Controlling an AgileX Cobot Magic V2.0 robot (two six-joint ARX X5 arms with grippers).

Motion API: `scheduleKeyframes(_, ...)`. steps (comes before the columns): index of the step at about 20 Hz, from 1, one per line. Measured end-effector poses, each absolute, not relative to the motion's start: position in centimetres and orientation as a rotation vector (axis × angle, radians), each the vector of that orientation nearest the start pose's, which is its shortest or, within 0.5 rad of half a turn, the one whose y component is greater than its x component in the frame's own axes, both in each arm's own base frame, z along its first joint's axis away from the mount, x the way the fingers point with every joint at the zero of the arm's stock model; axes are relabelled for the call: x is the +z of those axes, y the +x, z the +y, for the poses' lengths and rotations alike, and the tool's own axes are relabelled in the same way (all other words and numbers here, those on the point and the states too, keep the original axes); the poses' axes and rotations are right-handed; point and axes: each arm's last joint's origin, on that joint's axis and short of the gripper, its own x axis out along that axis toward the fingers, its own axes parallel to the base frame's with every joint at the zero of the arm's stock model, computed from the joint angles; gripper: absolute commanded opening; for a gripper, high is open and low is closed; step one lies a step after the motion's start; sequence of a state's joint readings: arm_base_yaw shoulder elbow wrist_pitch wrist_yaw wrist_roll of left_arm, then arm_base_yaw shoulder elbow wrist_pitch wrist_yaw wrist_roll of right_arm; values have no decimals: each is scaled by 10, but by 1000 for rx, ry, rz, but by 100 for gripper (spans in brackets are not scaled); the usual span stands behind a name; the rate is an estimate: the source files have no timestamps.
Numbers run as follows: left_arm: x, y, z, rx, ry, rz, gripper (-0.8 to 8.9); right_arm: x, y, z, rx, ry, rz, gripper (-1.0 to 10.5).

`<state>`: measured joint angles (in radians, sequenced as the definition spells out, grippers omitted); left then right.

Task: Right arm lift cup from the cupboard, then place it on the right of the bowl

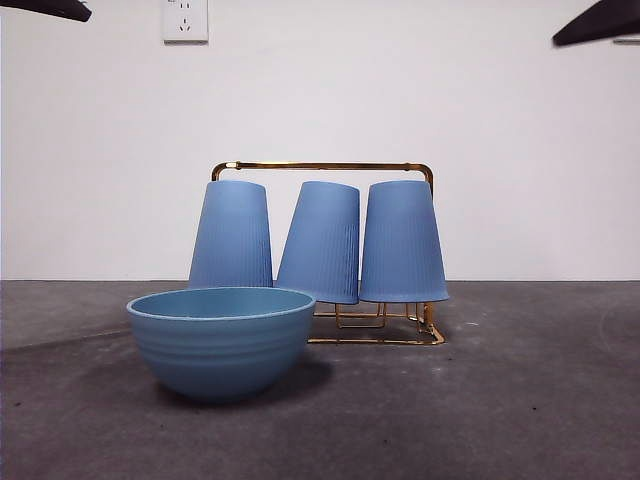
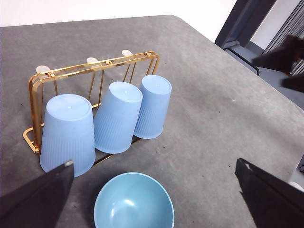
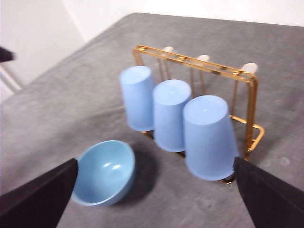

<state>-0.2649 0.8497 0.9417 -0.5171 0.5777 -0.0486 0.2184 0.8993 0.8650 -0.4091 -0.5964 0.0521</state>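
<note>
3 cups hang inverted on the cupboard, behind the bowl on the table.

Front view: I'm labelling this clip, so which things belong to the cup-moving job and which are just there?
Part of the job:
- three cups, hung upside down; one is to be lifted
- cupboard, the gold wire rack holding them
- bowl, in front of the rack
- right gripper, open, above the table

Just there:
- left gripper, open, waiting
- wall socket
</note>
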Motion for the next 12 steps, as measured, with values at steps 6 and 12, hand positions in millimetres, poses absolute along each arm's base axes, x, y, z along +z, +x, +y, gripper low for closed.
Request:
scheduleKeyframes(6, 345, 153, -58, -817, -116, 475, 626, 300, 213, 80, 755, 51, 503, 528)
scheduleKeyframes(12, 342, 150, -57, -814, -122, 514, 626, 274, 250, 97, 732, -5, 495, 528)
